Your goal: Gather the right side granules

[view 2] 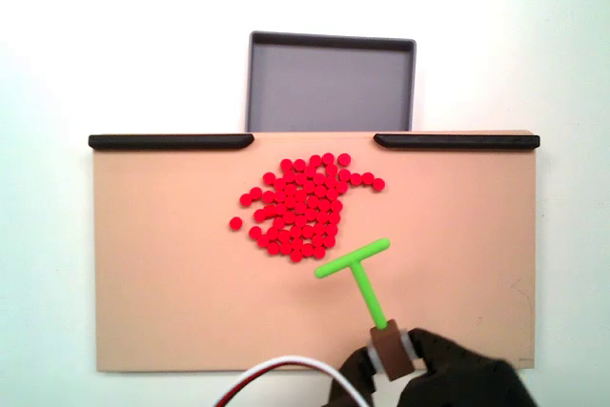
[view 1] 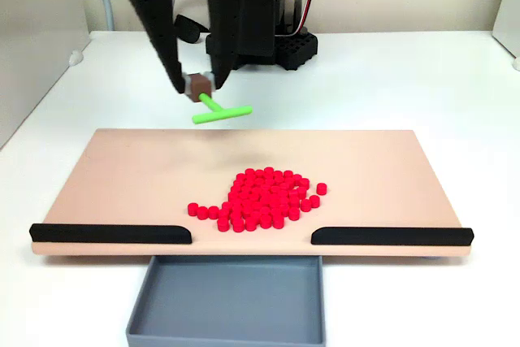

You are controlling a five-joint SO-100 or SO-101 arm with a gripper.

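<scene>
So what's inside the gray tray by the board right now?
Nothing visible: the gray tray shows a bare floor. All the red granules sit on the board. The board's edge hides a strip of the tray.

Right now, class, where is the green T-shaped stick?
In both fixed views, the green T-shaped stick is held by the gripper, its crossbar near the granules.

tan board (view 1: 130,176) on white table (view 1: 406,87) | black rails (view 1: 110,234) | grey tray (view 1: 231,302) below gap
</scene>
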